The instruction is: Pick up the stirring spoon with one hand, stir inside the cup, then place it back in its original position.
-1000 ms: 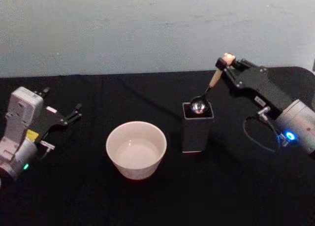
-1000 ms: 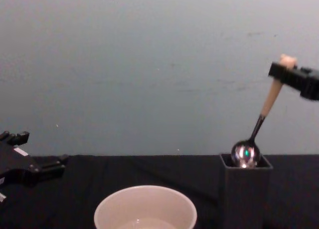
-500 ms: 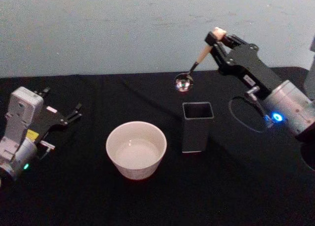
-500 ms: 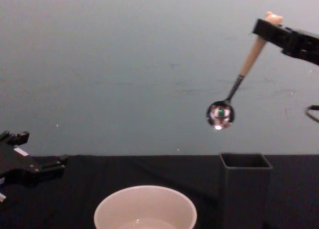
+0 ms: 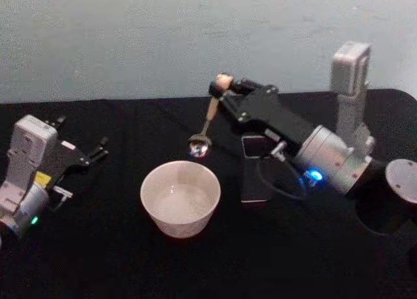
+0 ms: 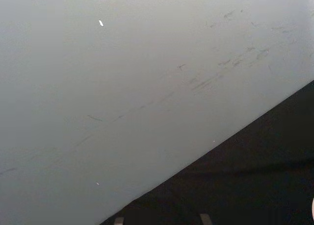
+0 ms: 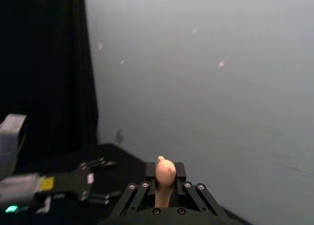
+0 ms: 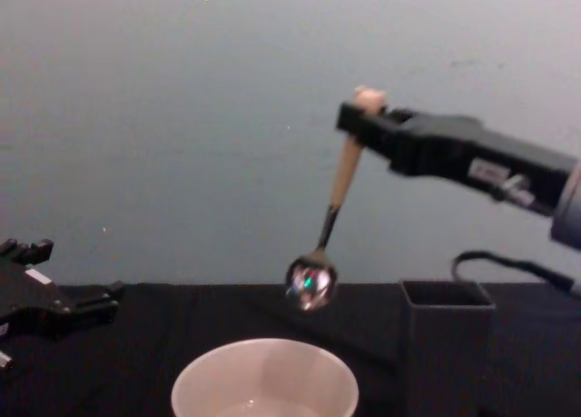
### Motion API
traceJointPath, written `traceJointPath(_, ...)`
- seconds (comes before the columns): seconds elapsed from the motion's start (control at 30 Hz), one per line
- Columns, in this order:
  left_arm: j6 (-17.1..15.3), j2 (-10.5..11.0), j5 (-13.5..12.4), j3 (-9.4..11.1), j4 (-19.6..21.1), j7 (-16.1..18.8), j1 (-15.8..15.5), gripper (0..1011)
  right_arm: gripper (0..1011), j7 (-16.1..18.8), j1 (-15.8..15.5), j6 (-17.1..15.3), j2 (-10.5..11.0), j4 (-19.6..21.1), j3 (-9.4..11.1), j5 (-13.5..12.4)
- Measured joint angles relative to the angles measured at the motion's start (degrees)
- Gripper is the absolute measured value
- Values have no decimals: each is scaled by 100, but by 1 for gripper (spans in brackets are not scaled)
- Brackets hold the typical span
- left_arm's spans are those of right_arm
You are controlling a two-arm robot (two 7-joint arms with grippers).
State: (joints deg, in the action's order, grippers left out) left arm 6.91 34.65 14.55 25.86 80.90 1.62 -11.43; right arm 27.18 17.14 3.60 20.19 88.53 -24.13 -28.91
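Outstretched right gripper point(image 8: 361, 122) with stirring spoon point(image 8: 343, 176) above cup point(image 8: 263, 367)

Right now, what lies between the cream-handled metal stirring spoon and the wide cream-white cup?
Nothing: the chest view shows only air between the stirring spoon and the cup.

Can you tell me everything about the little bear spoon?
The stirring spoon has a cream-beige handle with a tiny bear head on top, then a thin metal stem and a shiny round bowl. The right gripper pinches it just under the bear head, so it hangs in the air, bowl down and a bit tilted. Its bowl is above the cup, near the far rim and not yet inside. Nothing else touches it.
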Motion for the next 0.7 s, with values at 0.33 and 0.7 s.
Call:
traceJointPath(0.33,0,0,0,0,0,0,0,1001,222,160,-27,36,54,-26,-451,503)
traceJointPath(0.7,0,0,0,0,0,0,0,1001,222,288,-106,27,77,-87,-653,724)
